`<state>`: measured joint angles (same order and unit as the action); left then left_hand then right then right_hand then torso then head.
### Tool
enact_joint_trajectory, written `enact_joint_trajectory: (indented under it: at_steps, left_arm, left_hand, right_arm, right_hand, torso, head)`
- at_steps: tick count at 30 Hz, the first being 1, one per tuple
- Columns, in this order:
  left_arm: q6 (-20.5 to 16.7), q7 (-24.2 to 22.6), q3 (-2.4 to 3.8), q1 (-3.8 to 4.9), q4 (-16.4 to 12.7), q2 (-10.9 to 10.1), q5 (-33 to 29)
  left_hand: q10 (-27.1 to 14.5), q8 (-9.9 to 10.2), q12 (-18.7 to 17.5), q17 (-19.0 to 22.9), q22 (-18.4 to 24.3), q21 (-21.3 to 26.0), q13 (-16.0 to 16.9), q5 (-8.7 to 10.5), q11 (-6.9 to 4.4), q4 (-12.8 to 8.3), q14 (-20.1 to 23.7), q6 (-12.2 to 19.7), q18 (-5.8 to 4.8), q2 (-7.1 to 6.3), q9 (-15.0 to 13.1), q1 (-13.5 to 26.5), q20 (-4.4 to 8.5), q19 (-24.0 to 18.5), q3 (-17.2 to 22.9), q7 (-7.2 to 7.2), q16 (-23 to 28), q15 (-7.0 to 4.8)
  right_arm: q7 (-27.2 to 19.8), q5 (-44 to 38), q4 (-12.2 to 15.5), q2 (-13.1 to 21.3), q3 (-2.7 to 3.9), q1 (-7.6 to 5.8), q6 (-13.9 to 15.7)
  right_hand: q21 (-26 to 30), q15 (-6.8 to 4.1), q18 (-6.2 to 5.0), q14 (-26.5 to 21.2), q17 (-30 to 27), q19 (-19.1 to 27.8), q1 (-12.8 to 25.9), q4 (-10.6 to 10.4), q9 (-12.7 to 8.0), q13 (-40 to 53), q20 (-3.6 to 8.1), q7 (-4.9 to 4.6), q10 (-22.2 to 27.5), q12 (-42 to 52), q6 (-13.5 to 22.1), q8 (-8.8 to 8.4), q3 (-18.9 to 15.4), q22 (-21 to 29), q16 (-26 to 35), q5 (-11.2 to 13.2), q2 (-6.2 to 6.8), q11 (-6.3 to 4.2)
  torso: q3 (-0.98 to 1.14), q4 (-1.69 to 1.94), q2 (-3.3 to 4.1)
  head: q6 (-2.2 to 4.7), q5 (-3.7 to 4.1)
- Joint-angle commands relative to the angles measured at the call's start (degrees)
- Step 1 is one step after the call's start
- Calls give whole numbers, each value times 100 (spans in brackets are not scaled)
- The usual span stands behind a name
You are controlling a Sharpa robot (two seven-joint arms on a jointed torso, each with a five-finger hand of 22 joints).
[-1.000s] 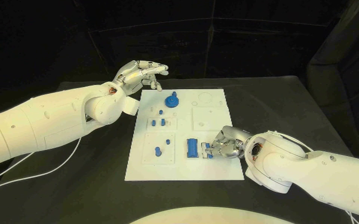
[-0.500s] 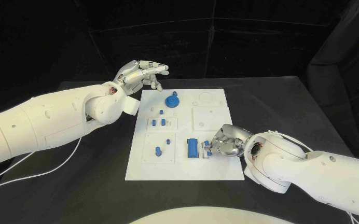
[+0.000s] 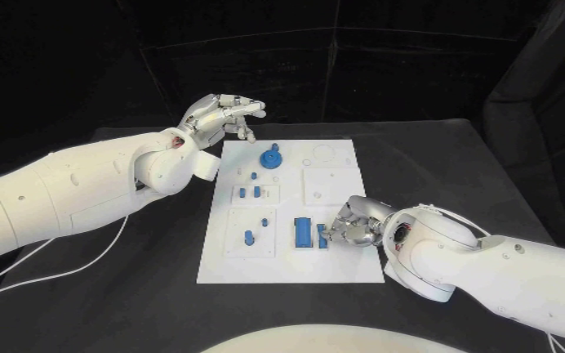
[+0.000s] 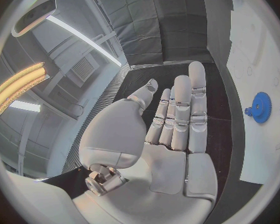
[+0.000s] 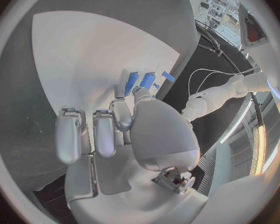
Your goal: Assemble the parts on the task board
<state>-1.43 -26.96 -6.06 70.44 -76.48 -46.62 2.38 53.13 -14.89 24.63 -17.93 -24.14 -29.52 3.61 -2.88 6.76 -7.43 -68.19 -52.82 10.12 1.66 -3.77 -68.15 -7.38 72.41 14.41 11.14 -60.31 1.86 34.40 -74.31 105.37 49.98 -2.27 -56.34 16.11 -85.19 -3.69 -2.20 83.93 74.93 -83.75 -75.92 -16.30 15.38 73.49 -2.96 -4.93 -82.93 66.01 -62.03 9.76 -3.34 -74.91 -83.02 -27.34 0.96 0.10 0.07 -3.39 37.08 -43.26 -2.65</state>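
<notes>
Inspecting view by view, findings as follows.

Head view, board: the white task board (image 3: pixel 288 210) lies flat in the middle of the black counter (image 3: pixel 471 173).
Head view, parts: a blue gear-like part (image 3: pixel 272 159) sits near the board's far edge; small blue pegs (image 3: pixel 247 193) stand in the middle left block; a blue piece (image 3: pixel 248 237) lies in the near left block; a blue rectangular part (image 3: pixel 303 233) stands near the board's near right area.
Head view, left hand (image 3: pixel 220 119): raised above the counter just beyond the board's far left corner, fingers spread, holding nothing.
Head view, right hand (image 3: pixel 353 226): raised above the board, fingers toward a second small blue part (image 3: pixel 322 237) just beside the rectangular one.

Left wrist view, left hand (image 4: pixel 171 129): palm flat, fingers straight and apart, empty; the gear-like part (image 4: pixel 261 107) shows on the board beyond.

Right wrist view, right hand (image 5: pixel 124 129): fingers curled toward the blue parts (image 5: pixel 140 79) on the board (image 5: pixel 84 55); whether it grips one, I cannot tell.
</notes>
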Motion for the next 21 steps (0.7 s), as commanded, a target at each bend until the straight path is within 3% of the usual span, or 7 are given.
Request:
enact_joint_trajectory:
  at_steps: [1, 6, 14, 21]
  left_arm:
    - [76, 0, 5, 10, -3, 6, -1]
    - [92, 16, 5, 10, 1, 9, -1]
    - [96, 31, 5, 10, 0, 8, -1]
    - [96, 39, 5, 10, 8, 9, -1]
  left_hand:
    - [13, 29, -20, 5, 5, 30, 6, 5, 11, 0, 46, -31, 30, 47, -2, -20, 8, 36, -38, -21, -24, -6]
    - [13, 30, -21, 6, 6, 31, 6, 5, 12, 0, 46, -30, 29, 46, -2, -19, 8, 37, -43, -19, -25, -6]
    - [13, 30, -21, 6, 6, 31, 6, 5, 12, 0, 46, -30, 29, 46, -2, -19, 8, 37, -43, -19, -25, -6]
    - [13, 30, -21, 6, 6, 31, 6, 5, 12, 0, 46, -30, 29, 46, -2, -19, 8, 37, -43, -19, -25, -6]
  right_arm:
    - [61, -95, -1, -16, 2, -7, -186]
    - [87, -148, -17, -26, 2, -7, -153]
    - [107, -261, -32, -27, 2, -8, -68]
    - [-19, -300, -7, -3, 2, -8, -116]
  right_hand:
    - [34, 16, 30, 364, 198, -108, 73, -9, -9, -20, -1, 6, -6, -23, -51, -19, -41, -888, 23, 16, 13, 10]
    - [43, 21, 26, 360, 180, -97, 193, -24, -20, -27, -4, -1, -2, -42, -51, -26, -126, -878, 35, 71, 27, 17]
    - [67, 23, 18, 352, 146, -75, 357, -16, -37, -45, -10, 2, 8, -84, -49, -34, -298, -855, 60, 354, -15, 20]
    - [79, 24, 15, 351, 133, -64, 393, 0, -45, -48, -12, 5, 15, -106, -44, -30, -470, -845, 72, 772, -2, 21]
  torso:
    - [3, -4, -1]
    - [2, -3, -5]
    - [2, -2, 0]
    - [6, -7, 7]
  head:
    - [4, -13]
    - [16, -12]
    - [28, -13]
    - [17, -13]
